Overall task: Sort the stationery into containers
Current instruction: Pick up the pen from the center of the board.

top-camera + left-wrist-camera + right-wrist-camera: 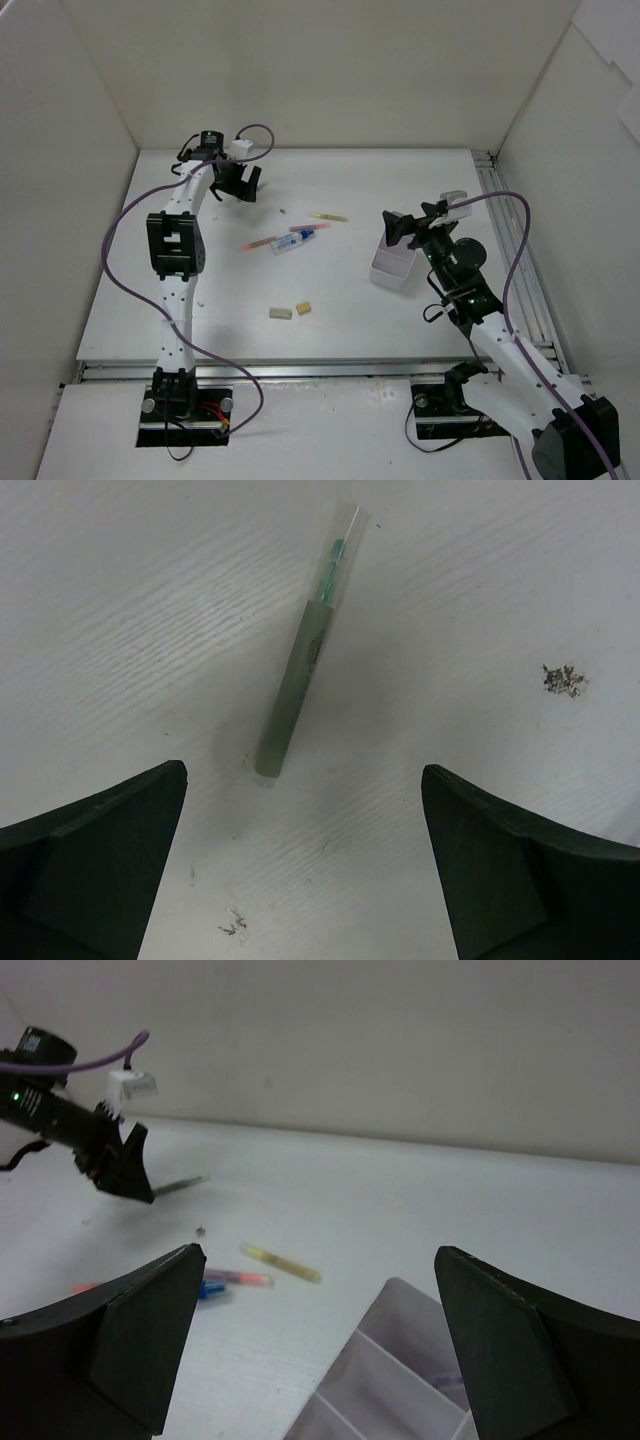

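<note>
L claw (303,770) spread over grey pen (300,670); R claw (318,1251) spread above white box (400,1305), near part cut off.

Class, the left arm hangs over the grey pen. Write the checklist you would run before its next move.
1. Left end effector open: ok.
2. Grey pen lies within its open span, left wrist view: ok.
3. Nothing touching the pen: ok.
4. Clearance above the pen: cannot tell.
5. White box upright with open top: ok.
6. Right end effector open and empty: ok.
</note>
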Action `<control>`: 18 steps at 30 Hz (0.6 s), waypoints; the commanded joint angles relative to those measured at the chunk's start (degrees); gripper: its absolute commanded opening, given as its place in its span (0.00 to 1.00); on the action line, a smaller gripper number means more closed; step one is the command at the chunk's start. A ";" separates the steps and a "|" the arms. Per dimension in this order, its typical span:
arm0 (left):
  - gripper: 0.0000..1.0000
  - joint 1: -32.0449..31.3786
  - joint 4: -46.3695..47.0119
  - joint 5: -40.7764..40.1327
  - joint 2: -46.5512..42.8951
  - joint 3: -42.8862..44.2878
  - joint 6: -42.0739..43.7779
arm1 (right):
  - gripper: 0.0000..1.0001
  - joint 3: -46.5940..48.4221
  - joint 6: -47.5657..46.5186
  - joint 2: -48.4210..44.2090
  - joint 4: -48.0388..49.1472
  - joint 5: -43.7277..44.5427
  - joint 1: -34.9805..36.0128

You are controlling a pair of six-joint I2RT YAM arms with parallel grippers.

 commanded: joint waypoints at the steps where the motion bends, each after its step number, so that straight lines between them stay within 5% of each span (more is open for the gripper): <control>1: 1.00 0.54 2.79 -0.05 0.30 5.37 0.41 | 0.98 4.51 1.09 -0.84 -5.53 -7.20 0.49; 10: 1.00 0.54 5.52 -0.57 2.77 6.44 -1.44 | 0.98 6.81 0.83 -3.83 -10.03 -10.02 0.32; 15: 0.84 0.54 5.78 -2.24 2.95 6.18 -1.18 | 0.98 6.10 0.57 -6.55 -10.30 -9.93 0.40; 18: 0.63 0.54 4.73 -3.47 4.26 8.54 -1.35 | 0.98 5.58 0.30 -7.61 -10.56 -9.06 0.40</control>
